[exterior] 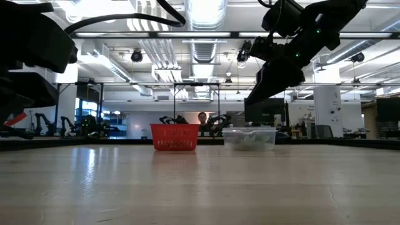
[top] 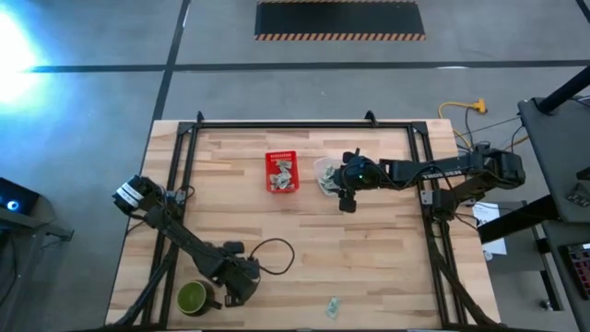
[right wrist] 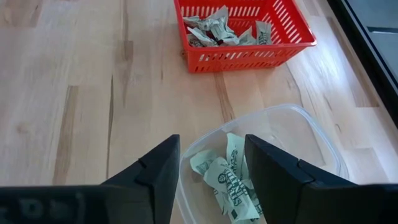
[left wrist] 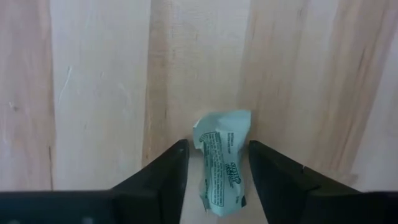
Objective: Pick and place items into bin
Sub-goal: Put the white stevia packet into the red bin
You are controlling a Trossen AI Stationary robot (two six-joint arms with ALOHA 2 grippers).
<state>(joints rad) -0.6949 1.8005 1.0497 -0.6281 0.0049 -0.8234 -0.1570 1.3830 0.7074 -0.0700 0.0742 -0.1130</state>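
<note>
Pale wooden planks made up the table (top: 369,267), framed by dark rails. Nearest the front edge, a lone wrapper (top: 333,306) lay well apart from everything else. Toward the front left corner the left gripper (left wrist: 214,163) hung low beside a green mug (top: 192,298), its two dark fingers (left wrist: 163,174) spread apart with a crumpled pale green-and-white wrapper piece (left wrist: 222,163) lying on the boards between them; from the wrist view it was hard to say whether the fingers touched it, though they did not appear closed on it. Farther back, right of the table's middle, the right gripper (right wrist: 211,163) hovered above a clear plastic tub (right wrist: 311,134), fingers parted and holding nothing, with several more wrappers (right wrist: 227,174) heaped inside the tub below. Just left of the tub, near the table's middle, stood the red basket (right wrist: 245,57), already holding a small pile of wrappers (right wrist: 214,28). Past the far edge, in the low view, a person (exterior: 202,117) showed behind the basket, under bright ceiling lights.
</note>
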